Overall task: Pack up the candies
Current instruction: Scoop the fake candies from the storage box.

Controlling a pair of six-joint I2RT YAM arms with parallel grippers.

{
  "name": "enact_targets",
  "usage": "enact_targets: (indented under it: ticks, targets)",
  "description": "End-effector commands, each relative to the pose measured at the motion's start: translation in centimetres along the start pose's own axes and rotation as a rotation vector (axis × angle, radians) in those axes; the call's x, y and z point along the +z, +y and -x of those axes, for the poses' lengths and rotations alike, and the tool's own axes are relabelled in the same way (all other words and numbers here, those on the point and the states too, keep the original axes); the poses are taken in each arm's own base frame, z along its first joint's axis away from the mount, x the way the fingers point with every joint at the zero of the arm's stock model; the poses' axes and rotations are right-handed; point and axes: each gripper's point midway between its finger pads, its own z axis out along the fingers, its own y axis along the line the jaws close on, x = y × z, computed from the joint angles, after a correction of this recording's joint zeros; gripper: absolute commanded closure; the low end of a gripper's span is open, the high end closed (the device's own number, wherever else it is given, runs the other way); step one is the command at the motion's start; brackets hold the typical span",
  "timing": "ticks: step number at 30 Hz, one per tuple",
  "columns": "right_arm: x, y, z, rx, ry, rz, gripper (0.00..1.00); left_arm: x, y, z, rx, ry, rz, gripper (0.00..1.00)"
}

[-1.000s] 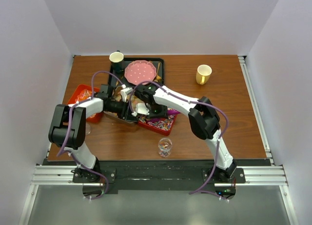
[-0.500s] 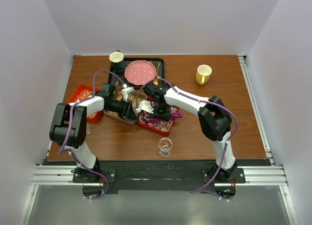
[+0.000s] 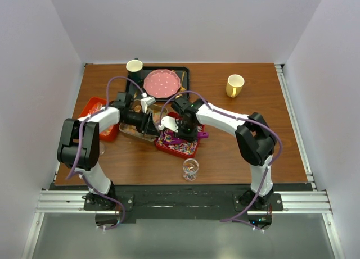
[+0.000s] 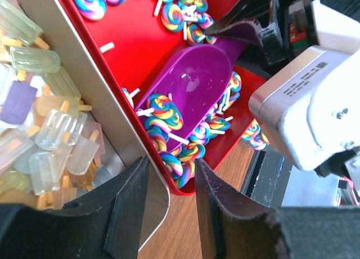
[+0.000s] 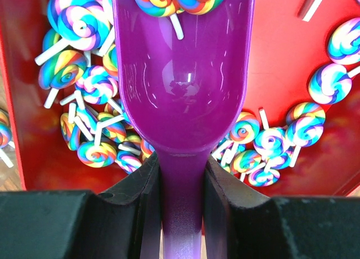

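The right pincer [image 5: 181, 175] was clamped tight on the handle of the purple scoop [image 5: 183, 90], whose bowl reached straight ahead of it into the red tray [image 5: 281, 57]. Swirled candies [image 5: 84, 20] lay thick on both sides of the bowl. Only two or so sat inside, at the lip farthest from the pincer.

The left pincer [image 4: 169, 180] had a finger on each side of the metal tray [image 4: 84, 85] rim, and whether it pressed could not be told. Pastel candies [image 4: 50, 163] filled that tray just beside its left finger.

The step in hand looked like loading the scoop. It would go best with the lip kept low against the tray floor and driven forward into the denser heap. The handle could then be tipped back toward the pincer so the pieces slide deep into the bowl. A slow, level lift would be needed, since the sticks catch and the pieces roll. A glass jar [image 3: 190, 169] stood on the worktop [image 3: 236, 152] nearer the arm bases than the right pincer, a likely target.
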Motion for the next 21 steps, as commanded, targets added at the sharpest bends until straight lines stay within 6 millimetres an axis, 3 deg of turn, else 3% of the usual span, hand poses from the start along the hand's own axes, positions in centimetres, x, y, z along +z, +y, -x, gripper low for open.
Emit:
enact_targets:
  ticks: [1, 13, 21]
  targets:
    - [0.0, 0.4, 1.8, -0.020, -0.134, 0.032, 1.00, -1.9, -2.3, 3.5, 0.104, -0.077, -0.079, 0.57]
    - [-1.6, -0.1, 1.0, -0.067, -0.194, -0.028, 1.00, -5.8, -1.1, 5.4, 0.095, -0.133, -0.036, 0.57]
    - [-2.1, -0.4, 0.3, -0.127, -0.239, -0.037, 1.00, -6.1, -1.0, 5.4, 0.098, -0.136, -0.029, 0.57]
